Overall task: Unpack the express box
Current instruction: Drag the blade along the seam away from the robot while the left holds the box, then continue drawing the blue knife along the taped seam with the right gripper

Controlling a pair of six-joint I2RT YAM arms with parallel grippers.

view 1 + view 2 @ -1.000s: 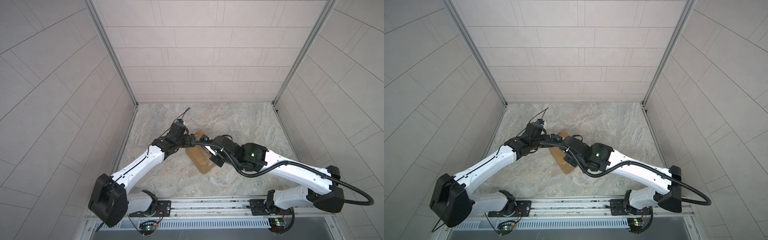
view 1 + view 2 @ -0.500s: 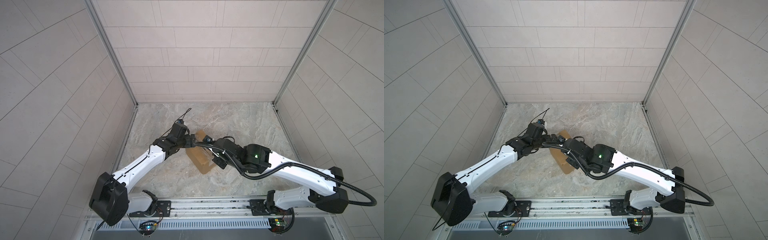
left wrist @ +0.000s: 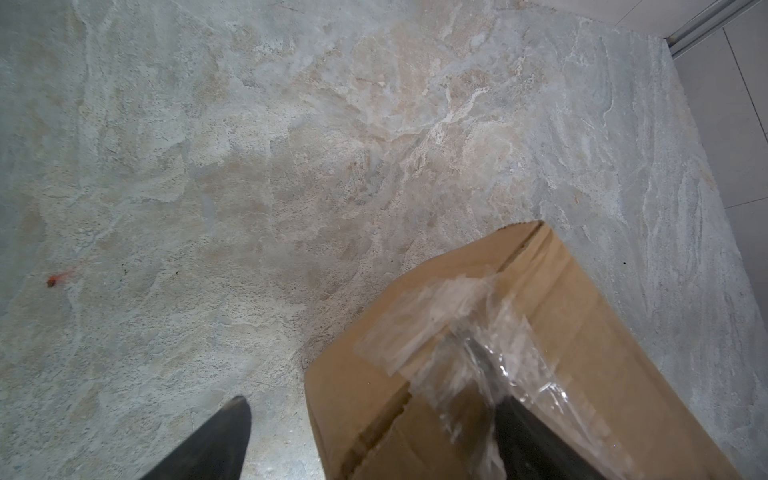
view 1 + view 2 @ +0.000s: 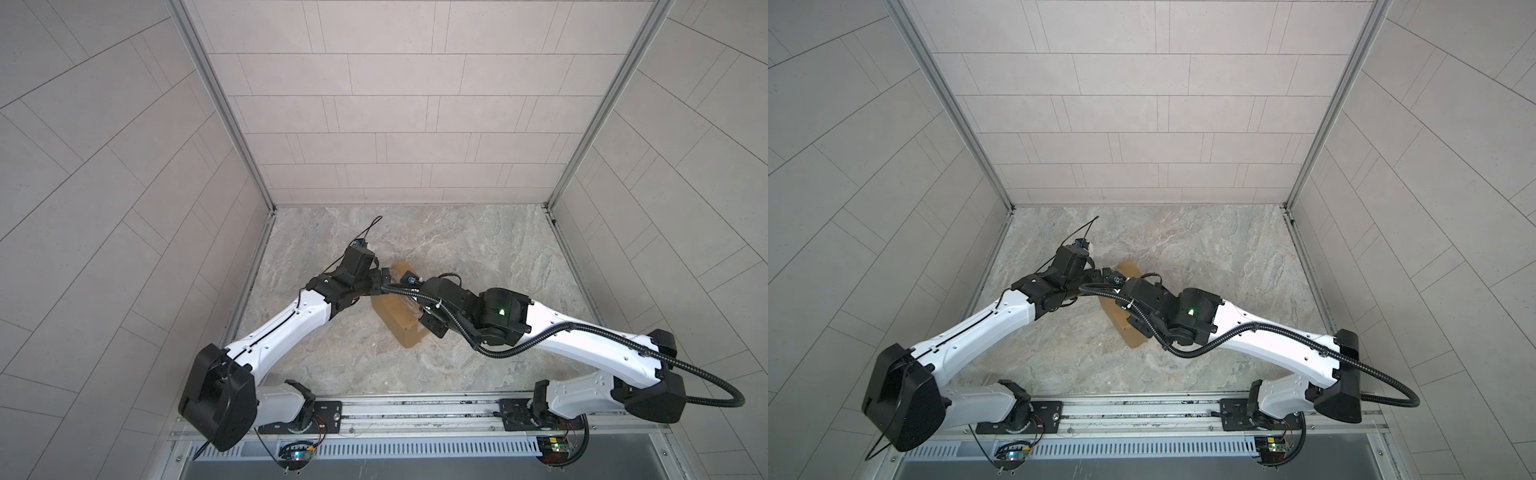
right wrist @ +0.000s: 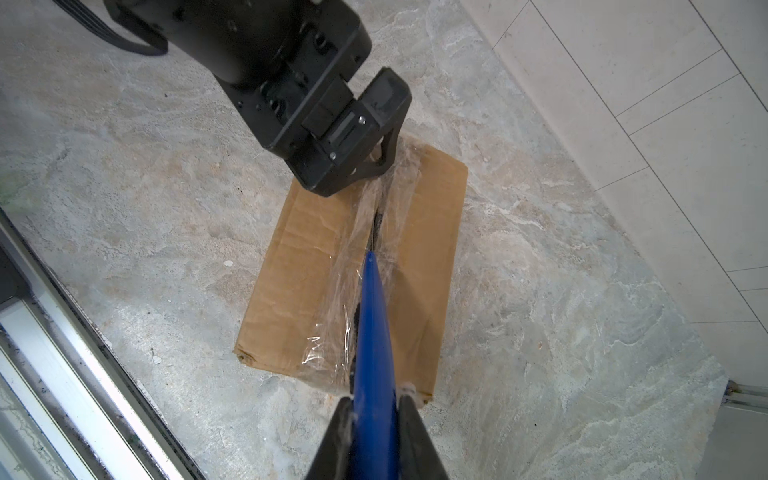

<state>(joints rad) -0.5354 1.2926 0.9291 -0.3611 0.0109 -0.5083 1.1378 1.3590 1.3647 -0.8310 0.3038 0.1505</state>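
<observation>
The express box point(image 4: 395, 322) point(image 4: 1120, 318), a brown carton, lies on the marble floor with crinkled clear tape point(image 5: 388, 195) along its top seam. My left gripper point(image 3: 353, 370) point(image 4: 384, 277) stands open at the box's far end. One finger point(image 3: 523, 432) rests on the taped seam and the other point(image 3: 224, 432) hangs beside the box over the floor. My right gripper point(image 5: 376, 401) point(image 4: 432, 326), at the near end, is shut on a blue tool point(image 5: 374, 316). The tool's dark tip point(image 5: 375, 230) sits in the seam under the tape. The flaps look closed.
A metal rail point(image 5: 62, 353) point(image 4: 415, 411) runs along the front edge, close to the box's near end. Tiled walls point(image 5: 623, 83) close in the floor on three sides. A tiny red speck point(image 3: 52, 281) lies on the floor.
My right arm is in much the same place, with the blue tool still along the seam. The left arm and the box have hardly moved.
</observation>
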